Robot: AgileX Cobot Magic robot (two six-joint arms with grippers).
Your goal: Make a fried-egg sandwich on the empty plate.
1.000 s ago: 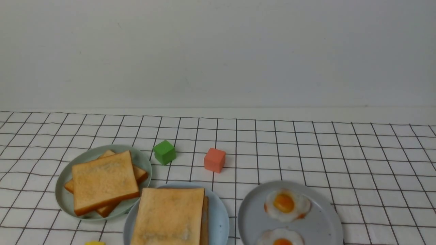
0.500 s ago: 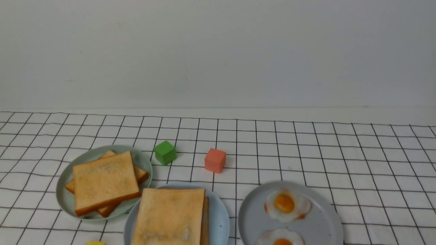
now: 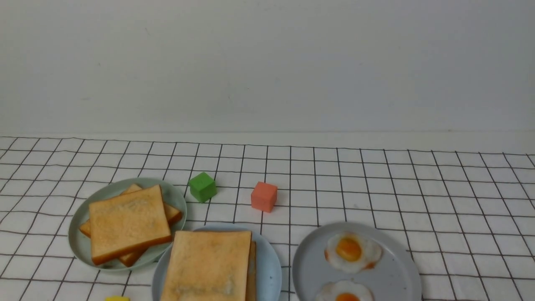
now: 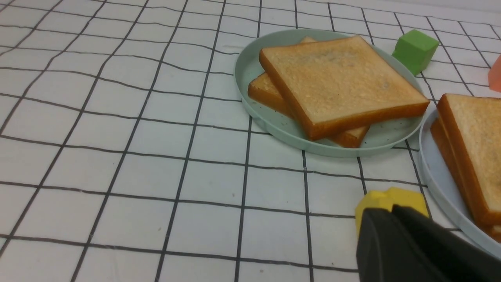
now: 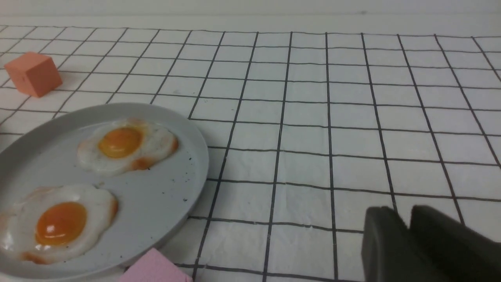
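1. Front view, our left: pale green plate (image 3: 79, 238) holding two plain toast slices (image 3: 127, 221).
2. Centre: golden-brown stacked toast sandwich (image 3: 207, 267) on the round light blue plate (image 3: 269, 263).
3. Right: grey plate (image 3: 309, 267) with two fried eggs (image 3: 352, 251).
4. Left fingers (image 4: 391, 211) closed, empty; right fingers (image 5: 407, 219) barely parted, empty.

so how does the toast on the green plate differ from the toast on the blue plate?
The toast on the green plate is two slices fanned at different angles; the toast on the blue plate is stacked nearly square, edges aligned. The green plate stack sits farther back on the robot's left; the blue plate stack is nearer and more central, cut off by the front view's edge. Both are golden-brown square slices with darker crusts.
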